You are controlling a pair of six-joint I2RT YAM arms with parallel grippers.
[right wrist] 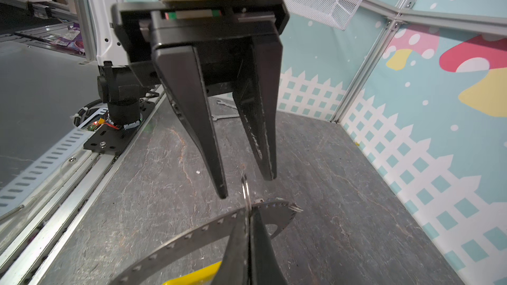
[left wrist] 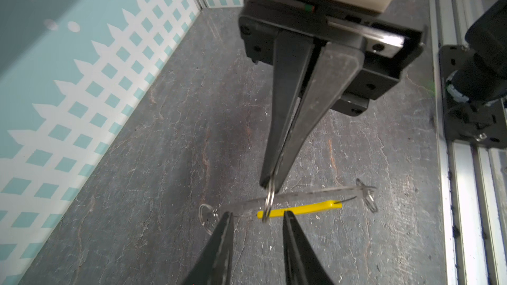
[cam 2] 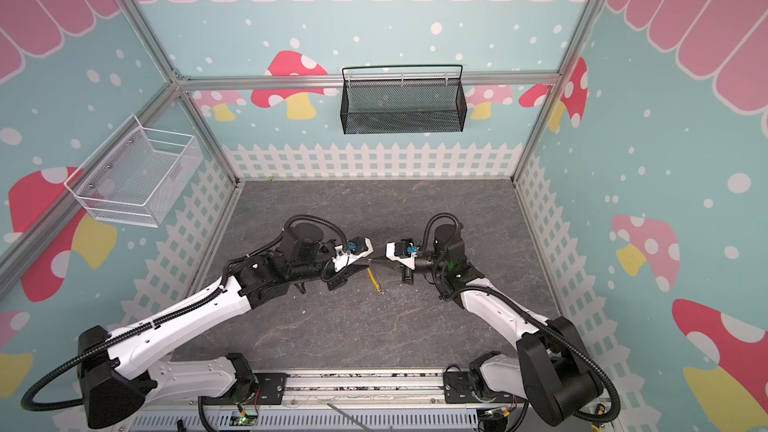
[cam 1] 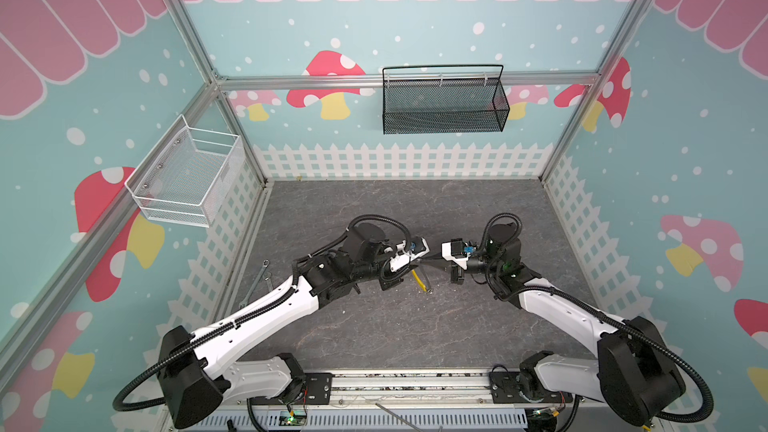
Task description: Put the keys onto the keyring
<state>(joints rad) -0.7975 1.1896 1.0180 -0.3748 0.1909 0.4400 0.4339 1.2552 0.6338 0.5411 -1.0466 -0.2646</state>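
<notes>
Clamping the keyring (left wrist: 269, 201) in the right pincer (left wrist: 270, 184), straddling it with the narrowly parted left pincer (left wrist: 257, 213) — risking thin ring pivoting loose.

- Your left gripper (right wrist: 245, 187) and right gripper (left wrist: 270, 185) meet tip to tip over the table's (cam 1: 415, 334) middle.
- The keyring (cam 1: 419, 280) sits at their tips, its ring between your left jaws.
- The wrench (cam 1: 258, 278) lies far left, beside the wall.

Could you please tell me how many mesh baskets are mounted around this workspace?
2. The white basket hangs at the left; the black basket hangs at the back, right of centre. Both top views show these two only; none seems hidden.
</notes>
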